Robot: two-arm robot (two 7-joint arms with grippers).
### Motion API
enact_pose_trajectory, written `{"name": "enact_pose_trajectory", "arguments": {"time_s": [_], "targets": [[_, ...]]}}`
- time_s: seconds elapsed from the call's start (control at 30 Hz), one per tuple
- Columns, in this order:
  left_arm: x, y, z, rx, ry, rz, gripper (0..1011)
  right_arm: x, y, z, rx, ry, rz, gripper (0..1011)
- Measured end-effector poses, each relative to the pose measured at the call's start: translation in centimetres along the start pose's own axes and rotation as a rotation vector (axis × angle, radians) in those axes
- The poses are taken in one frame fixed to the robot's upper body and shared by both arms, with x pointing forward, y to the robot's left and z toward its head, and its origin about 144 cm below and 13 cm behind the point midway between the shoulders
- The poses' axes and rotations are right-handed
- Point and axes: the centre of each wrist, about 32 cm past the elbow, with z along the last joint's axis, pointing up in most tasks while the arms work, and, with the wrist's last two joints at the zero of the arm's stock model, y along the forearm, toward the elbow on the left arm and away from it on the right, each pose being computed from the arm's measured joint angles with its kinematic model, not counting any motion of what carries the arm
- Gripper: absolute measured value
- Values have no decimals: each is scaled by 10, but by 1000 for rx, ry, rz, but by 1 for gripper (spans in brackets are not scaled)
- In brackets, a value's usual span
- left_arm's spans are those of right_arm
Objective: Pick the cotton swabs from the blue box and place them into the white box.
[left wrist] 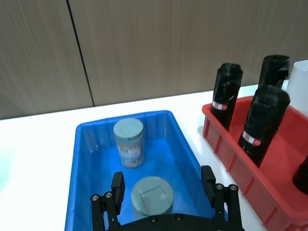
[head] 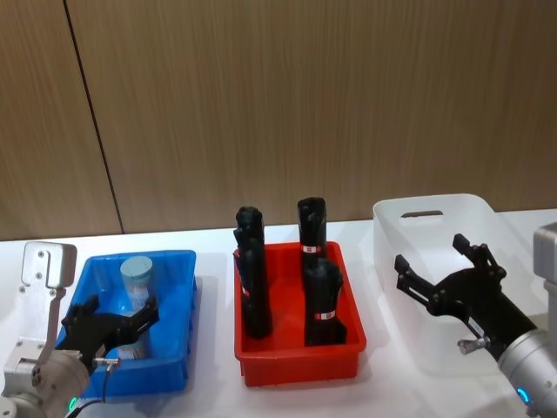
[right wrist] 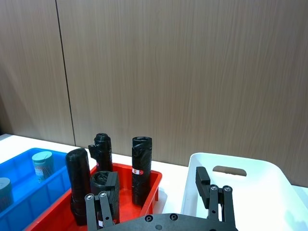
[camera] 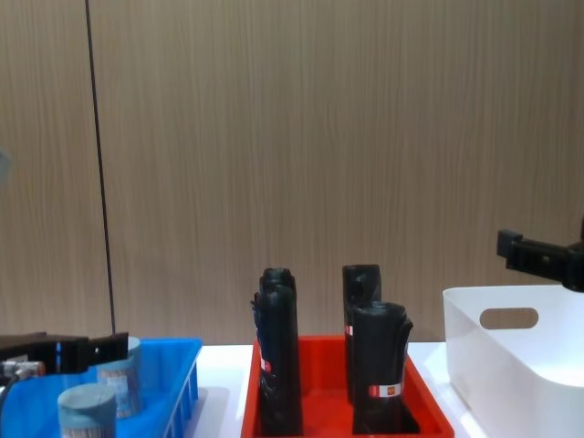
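**Head view.** On the white table (head: 213, 379) the blue box (head: 185, 292) lies at 7 o'clock. The red box (head: 300, 359) with its black rolls (head: 252, 287) lies at 6 o'clock, and the white box (head: 435, 209) at 4 o'clock. The left gripper (head: 116, 320) reaches into the blue box, fingers apart, one on each side of the near jar (head: 130, 350). The far jar (head: 137, 274) stands at 12 o'clock from it. The right gripper (head: 432, 254) hangs spread wide over the white box and holds nothing.

**Left wrist view.** The near jar (left wrist: 152, 196) sits between the parted fingers of the left gripper (left wrist: 162, 180), with a gap on each side. The far jar (left wrist: 129, 142) stands upright beyond it, apart. The step in hand is judged to be the grasp of the near jar. It is best done by lowering until the pads pass the lid, keeping the jar centred so both pads meet it together. The lift should then go straight up, clear of the blue box (left wrist: 86, 159) and the far jar.

**Right wrist view.** The right gripper (right wrist: 155, 180) is parted, with the white box (right wrist: 269, 166) just beyond it.

**Chest view.** The left gripper (camera: 91, 350) lies level at 8 o'clock, above the lid of the near jar (camera: 87, 411). Whether its pads reach below the lid cannot be told. The right gripper (camera: 538, 255) hangs at 3 o'clock, above the rim of the white box (camera: 493, 365).
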Motion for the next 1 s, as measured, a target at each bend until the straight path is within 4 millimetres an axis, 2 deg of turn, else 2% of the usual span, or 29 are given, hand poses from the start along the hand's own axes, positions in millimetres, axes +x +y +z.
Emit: {"name": "enact_pose_trajectory", "arguments": {"time_s": [1.0], "targets": [[13,-24,1,185,35,18,1004,0,0,0,0,0,0,1002]]}}
